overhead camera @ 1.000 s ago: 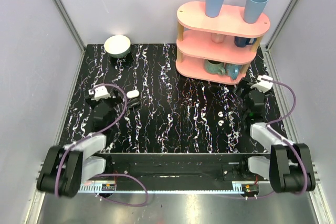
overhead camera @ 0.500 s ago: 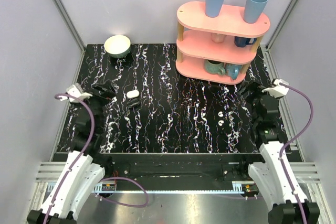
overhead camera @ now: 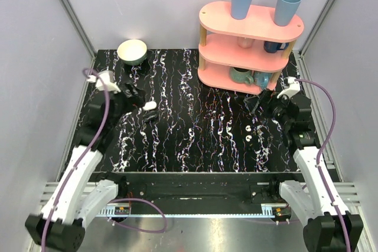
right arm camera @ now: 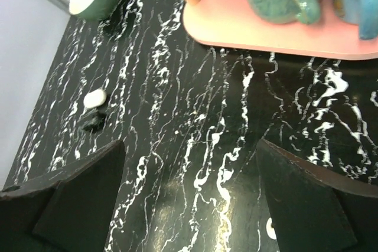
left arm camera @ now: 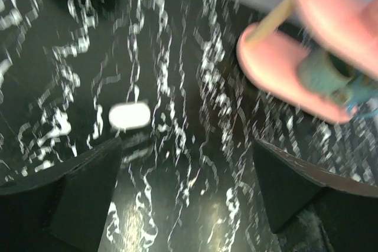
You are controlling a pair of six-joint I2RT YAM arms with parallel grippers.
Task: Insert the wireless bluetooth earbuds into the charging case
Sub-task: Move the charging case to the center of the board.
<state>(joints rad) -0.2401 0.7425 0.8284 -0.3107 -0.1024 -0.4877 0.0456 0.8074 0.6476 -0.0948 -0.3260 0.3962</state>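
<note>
left gripper [overhead camera: 134,94]: hangs just behind and left of the charging case [overhead camera: 149,105], jaws spread wide with nothing in them. I'd guess it's lining up to take or steady the case.
charging case: lies flat on the marble table [overhead camera: 195,146], left of centre. In the left wrist view it sits just ahead of the left finger, not between the two yet. Can't tell if the lid's up, it's too blurry.
earbuds [overhead camera: 247,128]: both loose on the table right of centre, one just behind the other, well apart from the case.
right gripper [overhead camera: 255,103]: wide open too, empty, hovering between the pink shelf [overhead camera: 248,25] and the buds.
why the split: my guess is each arm handles whatever's on its own side.
progress: nothing's been grabbed or inserted.
watch out: the buds are tiny and glossy, so they'd slip easily, and the shelf is close to the right arm.
</note>
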